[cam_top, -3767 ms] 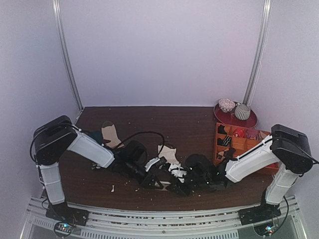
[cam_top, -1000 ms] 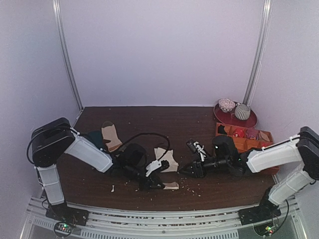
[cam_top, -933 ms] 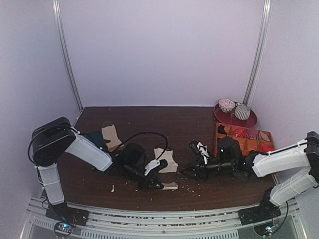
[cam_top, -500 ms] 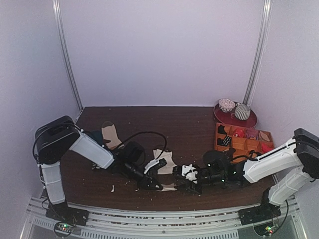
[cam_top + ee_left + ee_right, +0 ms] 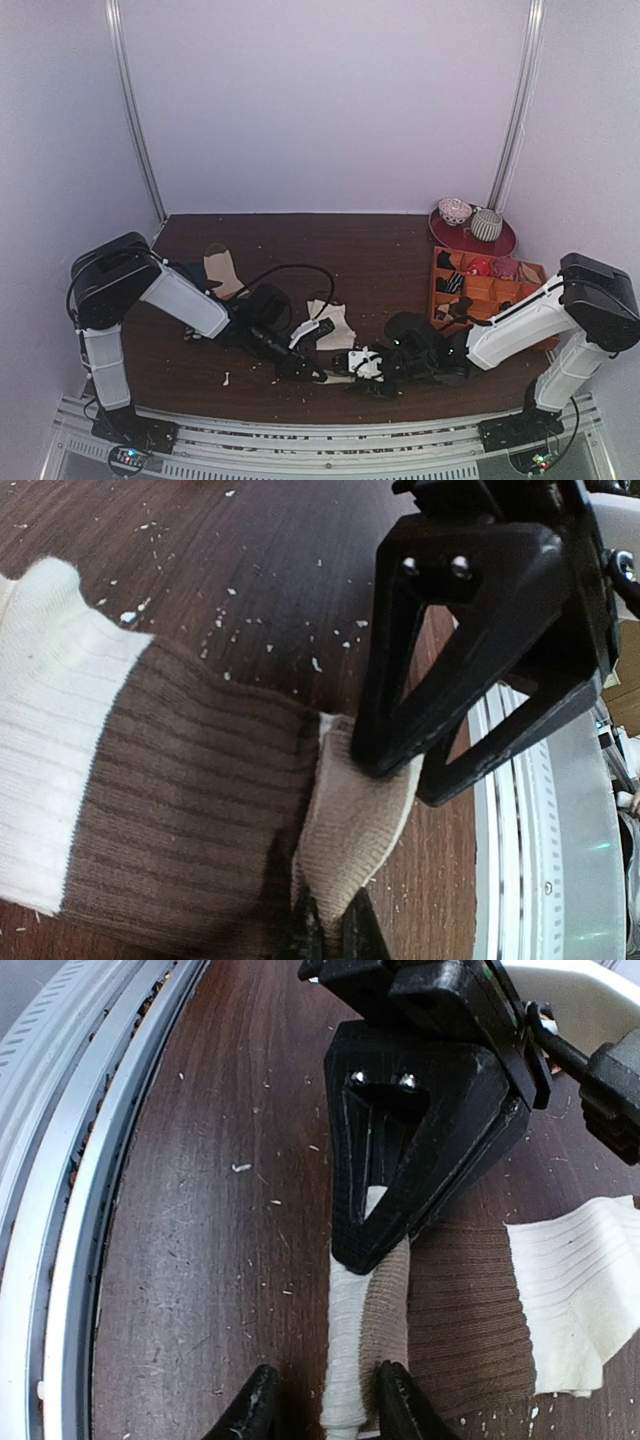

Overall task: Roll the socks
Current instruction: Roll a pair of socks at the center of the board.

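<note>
Top external shows two end effectors at the socks.

The socks are seen to be matt ribbed knit cloth, with a finer, smoother knit at the folded tan edge. The counter is finished in dark wood grain with a faint sheen and is dusted with pale flecks. Matt black plastic is shown on the left end effector and the right end effector. The rail is brushed metal.

Cream-white ribbed socks with brown bands, dark brown speckled table
</note>
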You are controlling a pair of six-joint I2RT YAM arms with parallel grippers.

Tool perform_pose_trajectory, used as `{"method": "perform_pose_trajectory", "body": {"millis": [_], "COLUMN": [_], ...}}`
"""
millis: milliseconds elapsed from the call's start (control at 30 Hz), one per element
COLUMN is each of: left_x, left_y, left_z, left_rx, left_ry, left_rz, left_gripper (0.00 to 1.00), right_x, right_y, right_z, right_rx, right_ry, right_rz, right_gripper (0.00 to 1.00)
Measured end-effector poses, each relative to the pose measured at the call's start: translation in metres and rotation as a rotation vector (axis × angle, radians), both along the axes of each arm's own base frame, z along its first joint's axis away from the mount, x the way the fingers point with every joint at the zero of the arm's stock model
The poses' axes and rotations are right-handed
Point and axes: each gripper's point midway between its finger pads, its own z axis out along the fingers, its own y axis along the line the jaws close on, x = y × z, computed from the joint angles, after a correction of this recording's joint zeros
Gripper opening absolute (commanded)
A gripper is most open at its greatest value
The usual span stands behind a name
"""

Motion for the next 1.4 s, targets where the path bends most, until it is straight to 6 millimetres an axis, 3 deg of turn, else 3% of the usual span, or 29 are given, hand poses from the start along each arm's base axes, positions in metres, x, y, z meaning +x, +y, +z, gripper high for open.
{"method": "perform_pose_trajectory", "body": {"millis": [67, 167, 200, 233, 267, 433, 600, 733, 833, 933, 1133, 1267, 1400], "left_x": [0.000, 0.000, 0.000, 0.000, 0.000, -0.004, 0.018, 0.035, 0.039, 0.035, 0.030, 0.027, 0.020], "left_y": [0.000, 0.000, 0.000, 0.000, 0.000, 0.003, 0.021, 0.033, 0.034, 0.026, 0.012, 0.006, -0.001], "left_z": [0.000, 0.000, 0.000, 0.000, 0.000, 0.015, 0.026, 0.054, 0.081, 0.091, 0.078, 0.054, 0.033], "left_rx": [-0.001, -0.001, -0.001, -0.001, -0.003, -0.007, 0.044, -0.010, -0.109, -0.171, -0.209, -0.192, -0.184], "left_ry": [0.000, 0.000, 0.000, -0.001, -0.005, -0.063, -0.232, -0.408, -0.556, -0.658, -0.734, -0.723, -0.679], "left_rz": [0.000, -0.001, -0.001, -0.001, -0.003, -0.002, 0.114, 0.205, 0.228, 0.201, 0.125, 0.065, 0.003], "left_gripper": [0.00, 0.03, 0.14, 0.34, 0.44, 0.66, 0.67, 0.69, 0.68, 0.68, 0.67, 0.55, 0.53], "right_x": [0.004, 0.012, 0.014, 0.016, 0.017, 0.025, 0.029, 0.031, 0.033, 0.034, 0.032, 0.033, 0.031], "right_y": [-0.001, 0.001, 0.001, 0.002, 0.002, 0.001, -0.006, -0.008, -0.009, -0.008, -0.002, -0.003, -0.007], "right_z": [-0.003, -0.006, -0.007, -0.009, -0.010, -0.010, -0.010, -0.014, -0.019, -0.019, -0.017, -0.018, -0.019], "right_rx": [-0.013, -0.028, -0.032, -0.036, -0.041, -0.015, 0.044, 0.086, 0.110, 0.119, 0.050, 0.001, -0.030], "right_ry": [-0.005, -0.009, -0.007, -0.006, 0.007, 0.146, 0.400, 0.635, 0.835, 0.984, 1.138, 1.189, 1.221], "right_rz": [-0.020, -0.061, -0.072, -0.083, -0.101, -0.180, -0.256, -0.325, -0.385, -0.424, -0.457, -0.475, -0.487], "right_gripper": [0.25, 0.08, 0.04, 0.02, 0.00, 0.00, 0.00, 0.00, 0.00, 0.00, 0.00, 0.00, 0.00]}}
